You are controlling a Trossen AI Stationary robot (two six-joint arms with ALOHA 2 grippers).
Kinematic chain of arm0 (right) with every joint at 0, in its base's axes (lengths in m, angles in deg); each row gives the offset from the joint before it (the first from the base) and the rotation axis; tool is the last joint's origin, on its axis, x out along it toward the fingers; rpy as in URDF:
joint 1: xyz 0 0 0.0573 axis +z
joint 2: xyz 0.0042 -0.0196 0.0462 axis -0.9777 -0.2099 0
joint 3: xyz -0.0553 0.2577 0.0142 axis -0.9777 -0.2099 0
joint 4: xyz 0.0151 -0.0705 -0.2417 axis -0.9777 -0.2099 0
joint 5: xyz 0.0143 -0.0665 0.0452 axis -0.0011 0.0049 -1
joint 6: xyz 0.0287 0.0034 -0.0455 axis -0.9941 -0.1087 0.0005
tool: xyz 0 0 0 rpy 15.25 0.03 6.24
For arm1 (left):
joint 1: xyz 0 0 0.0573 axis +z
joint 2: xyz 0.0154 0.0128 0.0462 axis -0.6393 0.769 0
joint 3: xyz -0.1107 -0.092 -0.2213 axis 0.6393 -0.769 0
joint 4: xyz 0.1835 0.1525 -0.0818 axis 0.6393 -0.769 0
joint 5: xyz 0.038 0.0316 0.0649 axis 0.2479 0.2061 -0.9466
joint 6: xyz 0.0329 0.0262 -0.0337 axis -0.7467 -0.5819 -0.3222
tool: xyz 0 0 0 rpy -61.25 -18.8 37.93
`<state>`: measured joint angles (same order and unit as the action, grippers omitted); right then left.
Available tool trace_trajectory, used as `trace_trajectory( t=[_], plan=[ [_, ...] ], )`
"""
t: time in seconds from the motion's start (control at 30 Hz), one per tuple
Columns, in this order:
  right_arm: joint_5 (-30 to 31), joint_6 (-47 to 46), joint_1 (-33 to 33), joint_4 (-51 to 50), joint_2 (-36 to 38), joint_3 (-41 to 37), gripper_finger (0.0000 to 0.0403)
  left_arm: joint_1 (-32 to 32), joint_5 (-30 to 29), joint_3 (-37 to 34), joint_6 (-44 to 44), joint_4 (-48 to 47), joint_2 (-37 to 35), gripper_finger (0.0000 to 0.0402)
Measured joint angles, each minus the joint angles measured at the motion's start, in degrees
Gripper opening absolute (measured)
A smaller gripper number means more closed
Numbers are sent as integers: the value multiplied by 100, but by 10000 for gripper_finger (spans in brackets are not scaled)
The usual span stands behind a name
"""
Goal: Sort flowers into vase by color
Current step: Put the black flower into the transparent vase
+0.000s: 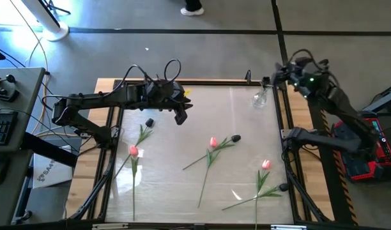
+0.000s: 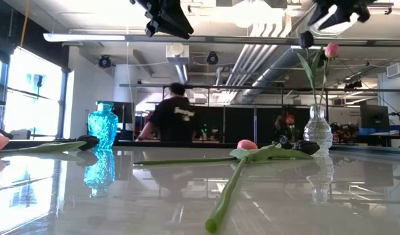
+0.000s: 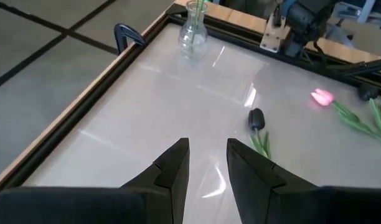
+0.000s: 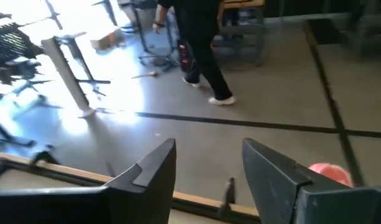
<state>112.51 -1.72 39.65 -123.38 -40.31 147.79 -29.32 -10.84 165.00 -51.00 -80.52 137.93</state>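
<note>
A clear glass vase (image 1: 259,98) stands near the table's far right corner and holds one pink tulip (image 2: 331,49) upright by its stem. My right gripper (image 4: 206,168) is open and raised just above it, and the pink bud (image 4: 330,173) shows past the outer side of one finger. My left gripper (image 3: 208,165) is open and hovers high over the far middle of the table (image 1: 181,110). A near-black tulip (image 3: 256,118) lies flat below and ahead of it. More pink tulips (image 1: 133,151) (image 1: 213,142) (image 1: 266,164) and two more near-black ones (image 1: 149,122) lie flat on the table.
A teal vase (image 2: 102,127) stands on the table's far left part in the low view. A wooden rim (image 1: 106,86) frames the glossy table, with a clamp (image 3: 125,34) on its far edge. A person (image 2: 174,117) walks in the room behind.
</note>
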Motion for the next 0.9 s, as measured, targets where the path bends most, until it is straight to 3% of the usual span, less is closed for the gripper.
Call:
trace_trajectory(
  t=[0.27,0.5,0.57,0.63,0.9],
  plan=[
    [-1596,-562,0,-650,0,611,172,7,-2,-2,-263,-14,0,94],
    [-4626,-1409,19,-1360,-2,695,172,7,-152,-189,-561,117,-2,94],
    [-5123,-1803,151,-1413,1,578,172,7,-46,-359,-611,243,0,94],
    [-5083,-2255,403,-1585,7,461,172,7,207,-531,-661,418,0,94],
    [-3648,-3987,1964,-2335,-4,-188,172,0,811,-1030,-292,394,0,94]
  ],
)
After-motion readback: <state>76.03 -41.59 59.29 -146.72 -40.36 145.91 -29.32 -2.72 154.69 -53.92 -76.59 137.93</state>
